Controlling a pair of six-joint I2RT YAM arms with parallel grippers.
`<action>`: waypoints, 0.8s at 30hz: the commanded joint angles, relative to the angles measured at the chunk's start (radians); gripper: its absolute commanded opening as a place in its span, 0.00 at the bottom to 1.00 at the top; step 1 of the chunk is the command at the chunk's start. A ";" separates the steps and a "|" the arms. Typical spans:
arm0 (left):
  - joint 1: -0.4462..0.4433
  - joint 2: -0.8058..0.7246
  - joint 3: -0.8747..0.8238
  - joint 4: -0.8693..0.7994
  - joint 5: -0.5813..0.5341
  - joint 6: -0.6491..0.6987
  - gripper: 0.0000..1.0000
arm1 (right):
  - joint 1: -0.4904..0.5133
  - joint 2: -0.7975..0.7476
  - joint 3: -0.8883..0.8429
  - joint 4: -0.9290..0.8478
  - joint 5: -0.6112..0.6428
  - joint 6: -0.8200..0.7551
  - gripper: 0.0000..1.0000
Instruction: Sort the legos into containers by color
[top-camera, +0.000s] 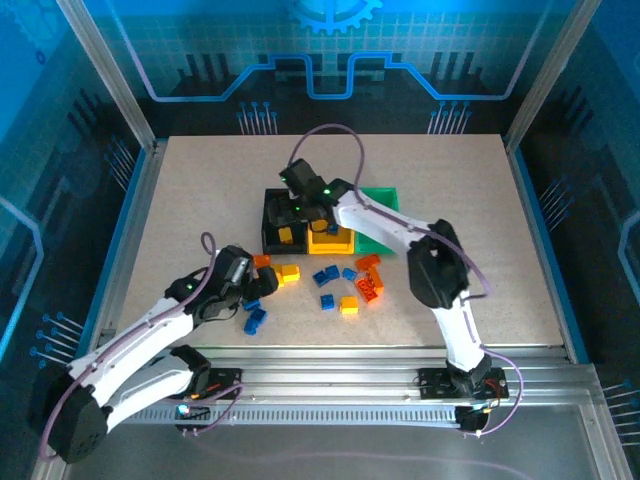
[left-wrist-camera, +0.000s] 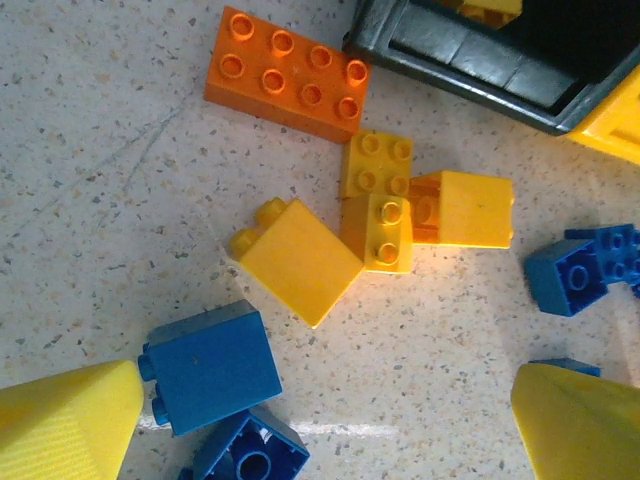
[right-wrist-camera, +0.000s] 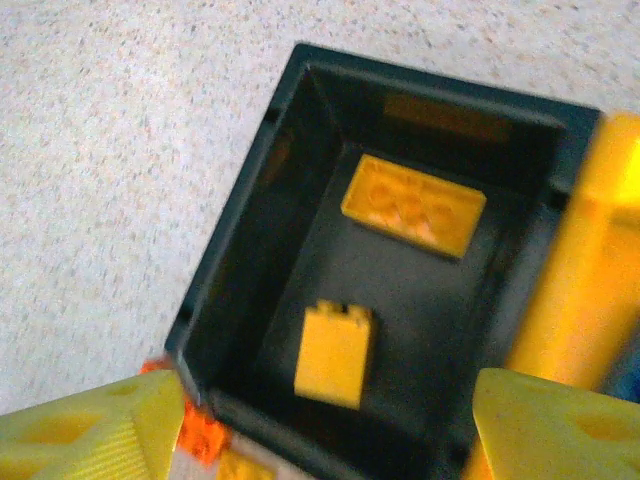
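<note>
Legos (top-camera: 327, 276) are strewn on the table (top-camera: 470, 220), off its edges. The left gripper (left-wrist-camera: 325, 420) and right gripper (right-wrist-camera: 330, 425) are held spread, empty; the green bin (top-camera: 384, 194) is half covered.

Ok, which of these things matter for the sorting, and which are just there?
Job: loose blue bricks, yellow bricks, orange bricks; black bin; yellow bin; green bin; left claw; right claw, both open.
Just there: purple cable; metal rail.
</note>
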 joint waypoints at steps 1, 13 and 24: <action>0.009 0.046 0.027 -0.027 -0.025 0.041 0.96 | -0.003 -0.158 -0.147 0.087 -0.004 0.018 0.77; 0.009 0.157 -0.071 0.041 -0.052 -0.005 0.77 | -0.015 -0.402 -0.503 0.188 0.024 0.071 0.77; 0.010 0.270 -0.070 0.114 -0.077 0.005 0.72 | -0.025 -0.458 -0.550 0.207 0.024 0.083 0.77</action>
